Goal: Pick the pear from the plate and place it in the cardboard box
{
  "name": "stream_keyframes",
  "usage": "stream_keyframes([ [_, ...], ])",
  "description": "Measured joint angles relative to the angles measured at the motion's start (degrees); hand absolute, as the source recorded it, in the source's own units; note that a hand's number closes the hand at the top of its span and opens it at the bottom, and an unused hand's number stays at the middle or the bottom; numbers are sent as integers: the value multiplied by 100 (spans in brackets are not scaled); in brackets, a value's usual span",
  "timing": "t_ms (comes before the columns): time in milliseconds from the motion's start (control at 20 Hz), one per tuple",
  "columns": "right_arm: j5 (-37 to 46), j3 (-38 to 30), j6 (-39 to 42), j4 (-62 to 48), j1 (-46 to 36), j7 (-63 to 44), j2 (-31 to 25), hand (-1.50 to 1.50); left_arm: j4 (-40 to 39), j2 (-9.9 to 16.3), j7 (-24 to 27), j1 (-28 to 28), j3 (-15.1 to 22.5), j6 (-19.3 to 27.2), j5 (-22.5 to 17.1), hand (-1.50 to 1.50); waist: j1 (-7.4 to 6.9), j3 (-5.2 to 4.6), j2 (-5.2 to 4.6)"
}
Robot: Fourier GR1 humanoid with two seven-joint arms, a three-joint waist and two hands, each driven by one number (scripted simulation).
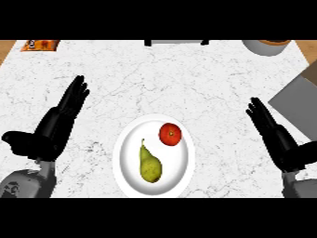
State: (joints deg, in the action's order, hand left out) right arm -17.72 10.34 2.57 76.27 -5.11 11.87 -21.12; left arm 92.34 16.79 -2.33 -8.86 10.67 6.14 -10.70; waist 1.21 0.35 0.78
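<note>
A yellow-green pear (149, 163) lies on a white plate (130, 174) near the counter's front middle, its stem pointing away from me. A red tomato (170, 134) sits on the same plate, just beyond and right of the pear. My left hand (51, 125) is open to the left of the plate, fingers straight and pointing away. My right hand (281, 137) is open to the right of the plate, fingers straight too. Neither hand touches the plate or the fruit. A grey-brown flat box (310, 100) shows at the right edge, partly cut off.
The white marble counter (161, 79) spreads beyond the plate. An orange packet (40, 45) lies at the far left corner. A dark object (176, 42) sits at the far middle edge, and a pale round pot (267, 46) stands at the far right.
</note>
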Motion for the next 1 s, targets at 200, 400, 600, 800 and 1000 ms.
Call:
stream_keyframes([
  [200,127,150,-100,512,-861,-789,-24,-150,-52,209,133,-225,24,-157,272,0,-130,-29,-42],
  [400,621,491,120,670,-2115,-1560,-434,-150,-77,519,256,-438,174,-404,586,0,-347,-66,-63],
  [600,1062,917,480,262,-3006,-1931,-376,-150,-230,688,372,-530,139,-663,641,0,-327,-53,-94],
  [800,1516,1299,994,4,-3480,-1544,-396,-150,-379,767,580,-478,71,-780,713,0,-288,-44,-103],
  [1000,1975,1692,1421,-107,-3928,-1372,-315,-150,-396,774,647,-440,19,-849,741,0,-257,-40,-95],
])
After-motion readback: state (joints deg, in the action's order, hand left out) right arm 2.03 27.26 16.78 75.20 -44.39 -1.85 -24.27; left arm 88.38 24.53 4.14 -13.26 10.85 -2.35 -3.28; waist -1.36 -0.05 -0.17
